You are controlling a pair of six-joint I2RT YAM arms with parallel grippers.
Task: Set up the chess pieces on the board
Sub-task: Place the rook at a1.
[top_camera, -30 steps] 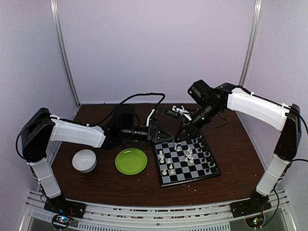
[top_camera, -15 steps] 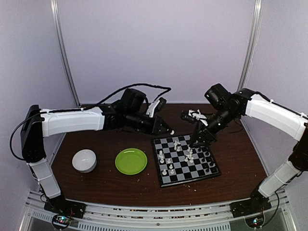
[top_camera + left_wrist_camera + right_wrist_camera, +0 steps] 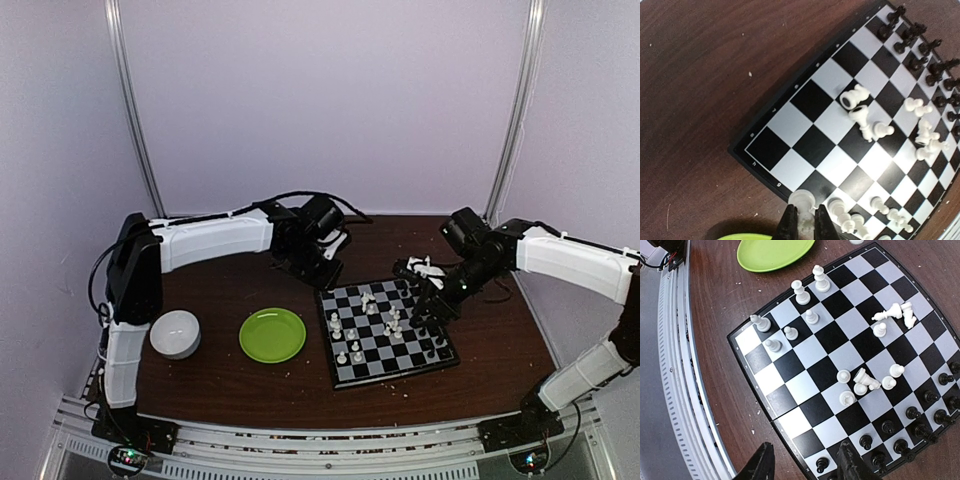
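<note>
Half-wide and empty, my right pincer [image 3: 807, 465] hangs over black pieces [image 3: 888, 427] at two o'clock on the board [image 3: 790, 365]; descending carelessly could topple them.

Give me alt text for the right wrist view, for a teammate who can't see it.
The board, seen from above, holds white pieces scattered across its middle, several toppled, and black pieces standing along its lower right edge. The right pincer hangs open and empty over the board's bottom corner; a green plate sits at the top edge.
</note>
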